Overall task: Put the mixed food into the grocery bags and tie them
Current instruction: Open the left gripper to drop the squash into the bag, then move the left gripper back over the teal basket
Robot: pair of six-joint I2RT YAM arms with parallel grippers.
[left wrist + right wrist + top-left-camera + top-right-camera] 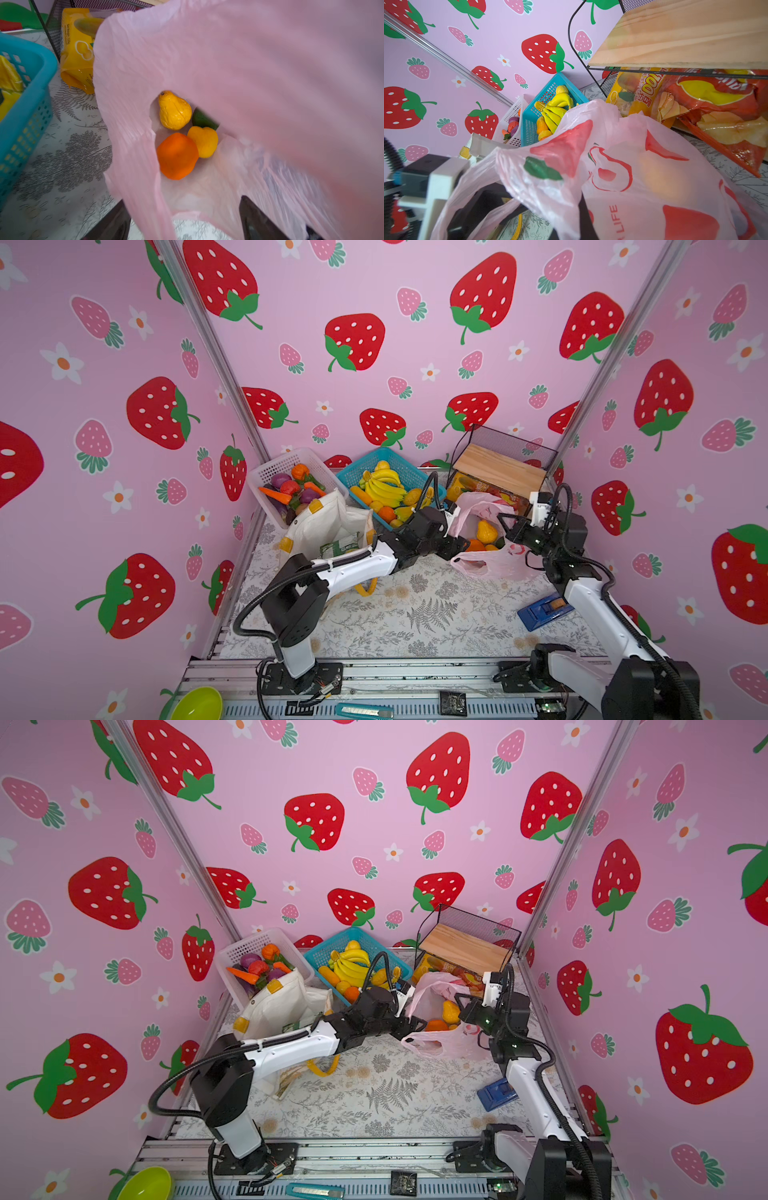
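Room is tight round the pink bag (494, 566): the blue basket (31, 54) sits just beside it and the wire shelf (505, 439) stands behind. The bag's mouth gapes, showing the pear (174, 111), orange (176, 155) and dark green fruit (202, 120) on its floor. At the near rim the left gripper (182, 200) has its fingers apart, film hanging between them. The right gripper (506, 523) is pinched on the far rim. The tote (328, 522) slumps against the white basket (274, 468). Bare cloth covers the front of the table (415, 614).
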